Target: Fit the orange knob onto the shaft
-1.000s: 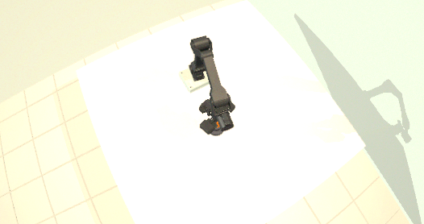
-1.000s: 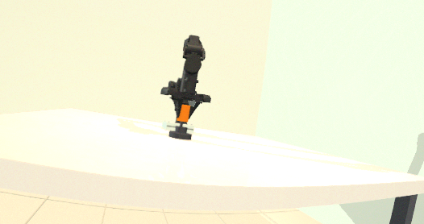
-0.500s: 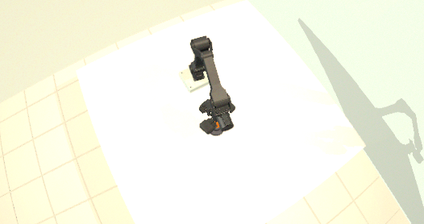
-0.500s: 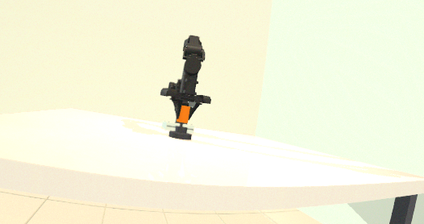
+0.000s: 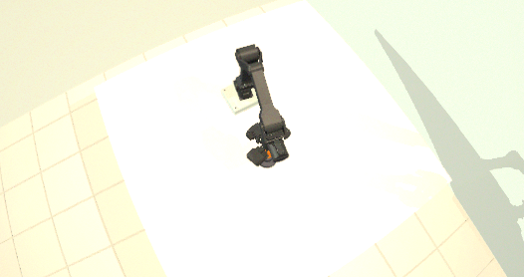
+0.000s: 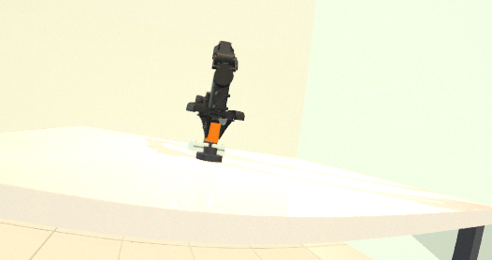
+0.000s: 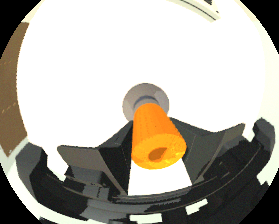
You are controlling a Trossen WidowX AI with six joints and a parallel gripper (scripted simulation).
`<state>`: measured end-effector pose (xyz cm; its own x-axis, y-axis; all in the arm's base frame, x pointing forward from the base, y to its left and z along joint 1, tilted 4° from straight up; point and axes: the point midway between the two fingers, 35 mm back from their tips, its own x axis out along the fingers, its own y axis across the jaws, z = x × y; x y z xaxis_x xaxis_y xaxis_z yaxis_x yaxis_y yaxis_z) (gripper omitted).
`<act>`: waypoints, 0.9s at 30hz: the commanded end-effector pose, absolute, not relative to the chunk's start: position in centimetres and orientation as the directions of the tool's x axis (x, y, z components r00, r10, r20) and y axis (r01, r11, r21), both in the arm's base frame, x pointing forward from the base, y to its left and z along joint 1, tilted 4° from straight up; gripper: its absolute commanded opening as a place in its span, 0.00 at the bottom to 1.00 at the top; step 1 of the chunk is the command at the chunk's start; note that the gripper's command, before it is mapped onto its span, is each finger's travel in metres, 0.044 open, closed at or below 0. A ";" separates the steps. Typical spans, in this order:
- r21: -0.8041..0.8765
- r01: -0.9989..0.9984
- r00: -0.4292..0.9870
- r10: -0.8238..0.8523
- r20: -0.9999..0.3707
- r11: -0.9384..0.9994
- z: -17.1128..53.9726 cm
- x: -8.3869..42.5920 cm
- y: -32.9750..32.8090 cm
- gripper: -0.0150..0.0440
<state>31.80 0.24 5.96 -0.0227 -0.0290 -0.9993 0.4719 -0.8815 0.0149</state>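
Orange knob (image 5: 269, 154) (image 6: 213, 133) (image 7: 152, 135) without readable writing, gripped by part-open gripper (image 5: 268, 153) (image 6: 213, 134) (image 7: 157, 150), above round pedestal (image 5: 267, 164) (image 6: 209, 157) (image 7: 131, 102)

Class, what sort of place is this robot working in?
Probably a plain, tiled indoor room, perhaps a lab: a smooth white table, square cream floor tiles and a flat cream wall.

Bright light washes the tabletop (image 5: 199, 191) (image 6: 117, 184) (image 7: 80, 65) to glare, a grey shadow falls across the pale wall (image 5: 349, 2), and the wrist view curves into black corners.
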 end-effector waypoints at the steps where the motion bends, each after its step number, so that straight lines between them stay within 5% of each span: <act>1: 0.018 0.477 -0.020 -0.032 -0.999 -0.879 5.9 31.8 0.2 0.25; 27: 0.019 0.458 -0.020 -0.032 -0.999 -0.889 6.4 31.9 0.2 0.25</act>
